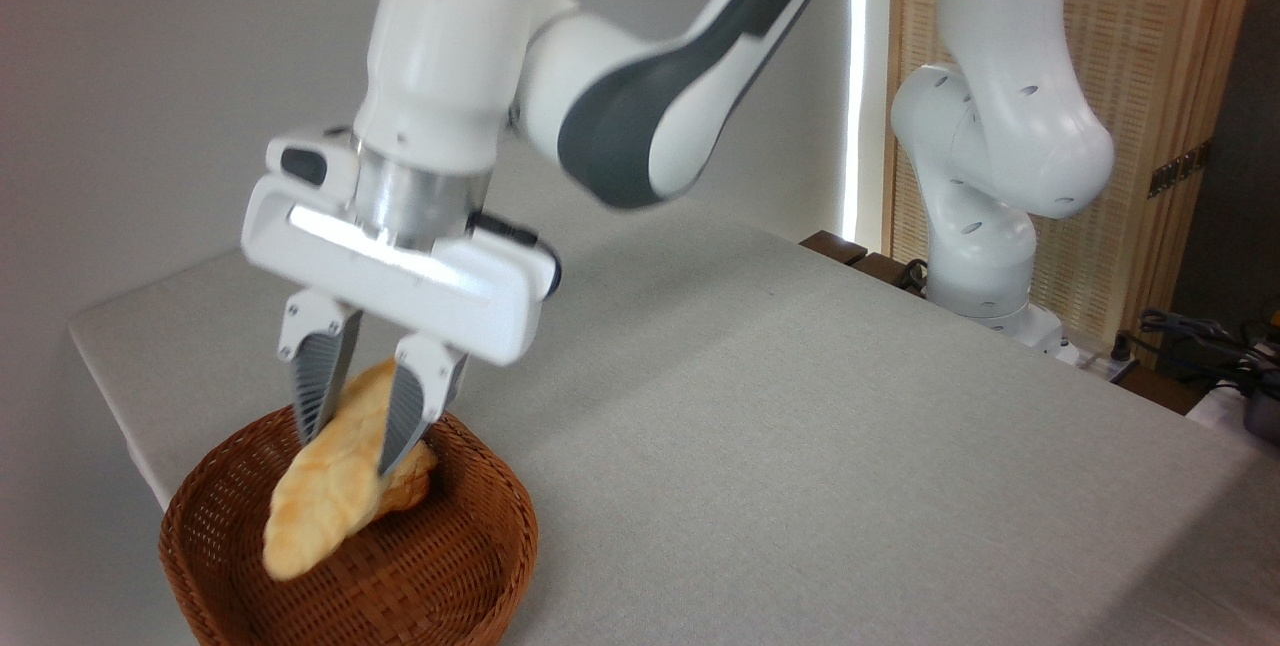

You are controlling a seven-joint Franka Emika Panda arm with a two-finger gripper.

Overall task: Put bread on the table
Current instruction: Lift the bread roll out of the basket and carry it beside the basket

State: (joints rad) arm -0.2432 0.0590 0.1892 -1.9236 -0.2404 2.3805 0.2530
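Camera: bread (pixel 325 491) between gripper (pixel 350 446) fingers (tilted)

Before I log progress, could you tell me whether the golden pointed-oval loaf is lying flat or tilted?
Tilted. The golden pointed-oval loaf hangs steeply between the fingers of the gripper, lower tip over the brown wicker basket.

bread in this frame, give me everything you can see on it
The bread is an elongated golden loaf, pale crust with faint ridges, tapering to a rounded lower end. It hangs tilted, lower end down-left, over the wicker basket; whether it clears the basket floor can't be told. The gripper is shut on its upper part, one finger on each side. A darker piece of bread shows just behind it in the basket. It is not on the table yet.
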